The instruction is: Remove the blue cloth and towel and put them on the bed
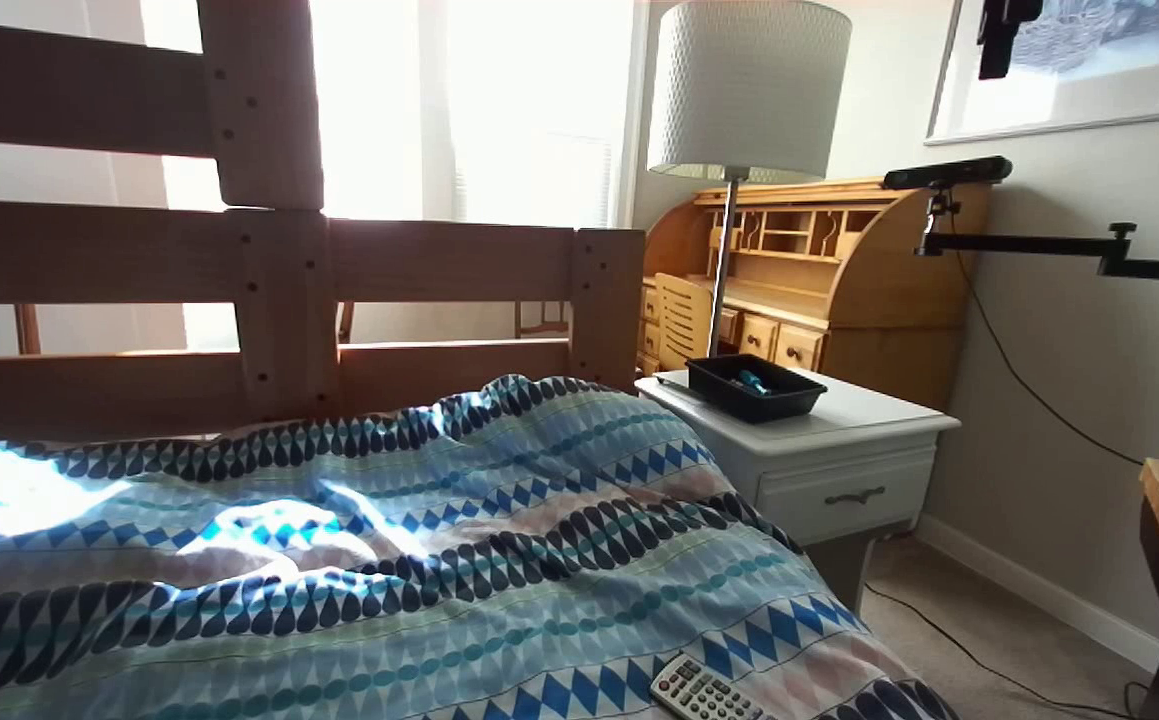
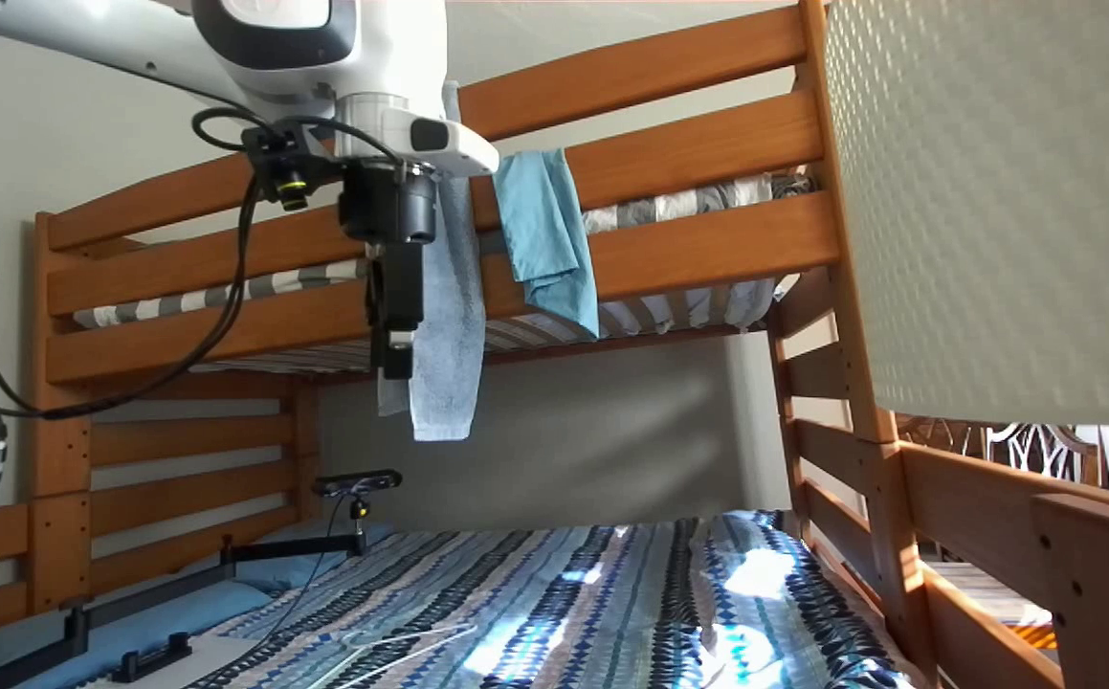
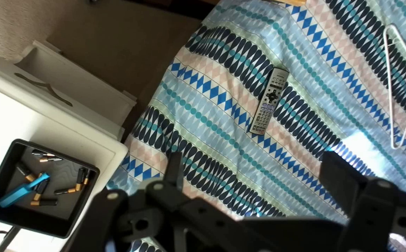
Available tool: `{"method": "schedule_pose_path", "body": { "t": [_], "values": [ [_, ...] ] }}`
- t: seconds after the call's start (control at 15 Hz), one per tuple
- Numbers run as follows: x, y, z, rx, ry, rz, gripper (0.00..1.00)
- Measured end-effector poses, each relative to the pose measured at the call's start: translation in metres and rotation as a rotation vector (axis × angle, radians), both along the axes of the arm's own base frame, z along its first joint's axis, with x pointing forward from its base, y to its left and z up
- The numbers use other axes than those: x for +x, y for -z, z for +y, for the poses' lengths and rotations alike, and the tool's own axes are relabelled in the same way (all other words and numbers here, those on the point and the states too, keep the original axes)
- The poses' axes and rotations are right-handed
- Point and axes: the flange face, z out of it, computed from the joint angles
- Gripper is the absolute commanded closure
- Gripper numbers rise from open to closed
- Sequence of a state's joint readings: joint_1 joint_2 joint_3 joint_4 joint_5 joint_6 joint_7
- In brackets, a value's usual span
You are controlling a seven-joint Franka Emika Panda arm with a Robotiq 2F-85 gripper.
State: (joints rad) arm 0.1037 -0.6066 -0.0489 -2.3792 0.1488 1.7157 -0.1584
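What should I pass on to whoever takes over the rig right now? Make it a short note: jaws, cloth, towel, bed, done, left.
Jaws: open, nothing between them.
Blue cloth: hanging over the upper bunk's rail.
Towel: hanging beside it, top hidden behind the arm. In that exterior view the jaws overlap it; I can't tell if they touch.
Bed: presumably the lower bunk; a remote and a hanger lie on it.
Done: neither piece is down yet.
Left: take both off and lay them on the bed.
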Motion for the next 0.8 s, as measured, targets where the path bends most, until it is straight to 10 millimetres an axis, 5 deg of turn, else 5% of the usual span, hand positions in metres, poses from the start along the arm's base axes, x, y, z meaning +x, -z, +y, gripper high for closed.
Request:
{"method": "schedule_pose_path", "body": {
  "t": [0.4, 0.8],
  "values": [
    [-0.009, -0.017, 0.098, 0.097, -0.152, -0.076, 0.0],
    [-0.013, -0.071, 0.2, 0.157, -0.308, -0.353, 0.0]
  ]
}}
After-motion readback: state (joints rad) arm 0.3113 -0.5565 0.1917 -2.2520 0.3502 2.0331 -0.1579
